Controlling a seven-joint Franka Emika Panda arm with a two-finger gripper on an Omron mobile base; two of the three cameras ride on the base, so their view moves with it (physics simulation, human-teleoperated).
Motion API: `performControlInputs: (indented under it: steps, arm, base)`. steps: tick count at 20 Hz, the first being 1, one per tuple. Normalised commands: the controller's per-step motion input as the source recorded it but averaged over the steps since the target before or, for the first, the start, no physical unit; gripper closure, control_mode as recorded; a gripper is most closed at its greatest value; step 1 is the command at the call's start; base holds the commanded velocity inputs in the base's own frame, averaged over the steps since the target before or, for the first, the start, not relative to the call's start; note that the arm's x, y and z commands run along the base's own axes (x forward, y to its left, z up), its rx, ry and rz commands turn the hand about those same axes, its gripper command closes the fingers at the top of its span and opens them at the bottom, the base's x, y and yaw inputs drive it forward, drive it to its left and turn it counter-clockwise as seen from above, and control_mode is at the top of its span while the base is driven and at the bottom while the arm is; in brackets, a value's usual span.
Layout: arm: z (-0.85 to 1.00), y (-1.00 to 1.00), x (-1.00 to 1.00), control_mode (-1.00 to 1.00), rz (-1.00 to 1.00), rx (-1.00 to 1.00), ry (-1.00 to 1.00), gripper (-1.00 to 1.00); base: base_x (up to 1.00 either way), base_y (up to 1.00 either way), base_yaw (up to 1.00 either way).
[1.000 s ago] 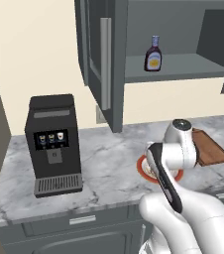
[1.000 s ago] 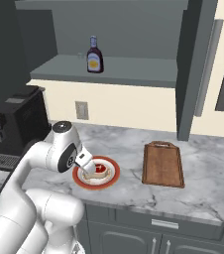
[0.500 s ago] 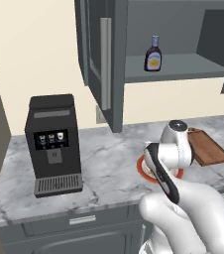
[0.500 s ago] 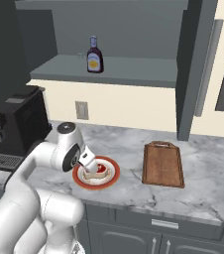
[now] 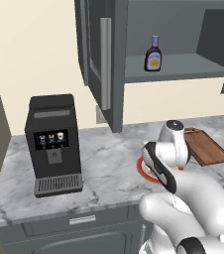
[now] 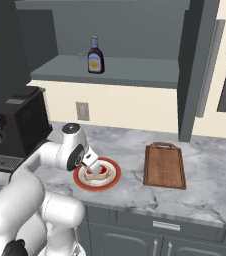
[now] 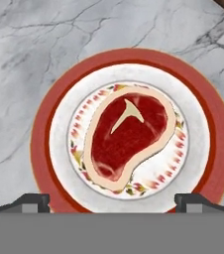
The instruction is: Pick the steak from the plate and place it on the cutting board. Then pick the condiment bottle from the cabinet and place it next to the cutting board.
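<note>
The steak point(image 7: 129, 136), red with a pale fat rim, lies in the middle of the red-rimmed plate point(image 7: 134, 57) on the marble counter. My gripper point(image 7: 113, 202) hangs just above it, open, one finger tip on each side of the steak and nothing between them. From the right base view the gripper point(image 6: 91, 167) points down over the plate point(image 6: 80, 179). The wooden cutting board point(image 6: 164, 165) lies bare to the plate's right. The condiment bottle point(image 6: 95, 56) stands upright on the shelf of the open cabinet point(image 6: 110, 70).
A black coffee machine point(image 5: 54, 144) stands on the counter's left part. The open cabinet door point(image 5: 101, 59) with its long silver handle hangs above the counter left of the plate. Grey drawers point(image 6: 185, 227) run below the counter edge.
The hand has come a little lower and closer over the plate. The jaws stay open, and the steak, board and bottle have not moved.
</note>
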Motion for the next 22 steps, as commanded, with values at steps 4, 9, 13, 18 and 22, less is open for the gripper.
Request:
performControlInputs:
  steps: [4, 9, 13, 18, 22]
  arm:
    - [-0.32, 0.00, 0.00, -1.00, 0.00, 0.00, 0.00, -1.00]
    - [-0.33, 0.00, 0.00, -1.00, 0.00, 0.00, 0.00, -1.00]
    - [-0.35, 0.00, 0.00, -1.00, 0.00, 0.00, 0.00, -1.00]
    - [-0.37, 0.00, 0.00, -1.00, 0.00, 0.00, 0.00, -1.00]
    - [-0.36, 0.00, 0.00, -1.00, 0.00, 0.00, 0.00, -1.00]
  base:
    - [0.00, 0.00, 0.00]
    - [0.00, 0.00, 0.00]
    - [0.00, 0.00, 0.00]
    - [0.00, 0.00, 0.00]
    - [0.00, 0.00, 0.00]
